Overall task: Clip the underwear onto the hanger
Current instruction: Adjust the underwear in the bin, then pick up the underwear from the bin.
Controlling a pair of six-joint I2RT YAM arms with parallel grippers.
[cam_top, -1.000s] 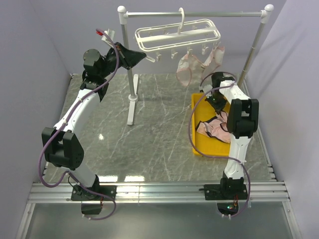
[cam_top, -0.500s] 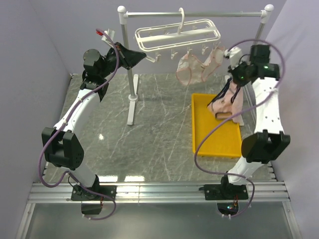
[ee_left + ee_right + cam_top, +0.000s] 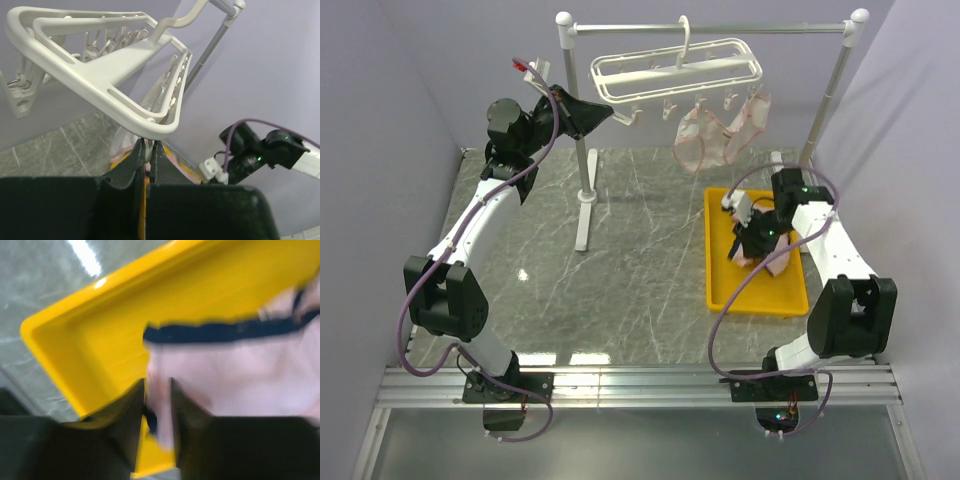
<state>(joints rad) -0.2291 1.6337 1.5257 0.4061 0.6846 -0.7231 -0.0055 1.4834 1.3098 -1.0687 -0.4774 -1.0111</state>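
Note:
The white hanger point(image 3: 675, 68) hangs by its hook from the top rail, and one pale pink pair of underwear point(image 3: 692, 140) point(image 3: 748, 118) dangles from its clips. My left gripper point(image 3: 608, 115) is raised at the hanger's left end. In the left wrist view it point(image 3: 148, 144) is shut on a small white clip under the hanger frame point(image 3: 100, 75). My right gripper point(image 3: 745, 245) is above the yellow tray point(image 3: 757, 308). Its jaws point(image 3: 158, 385) stand slightly apart with the pink, navy-trimmed underwear point(image 3: 225, 375) point(image 3: 775, 255) between them; that view is blurred.
The grey rail stand has a left post point(image 3: 582, 190) on a foot, a right post point(image 3: 820, 120) and a top rail point(image 3: 770, 27). Purple walls close in on the left, back and right. The yellow tray point(image 3: 100, 330) lies on the marble tabletop at the right.
My right arm was in the tray, then held the trimmed underwear up near the hanger, and is now back over the tray with it. The left arm has not moved.

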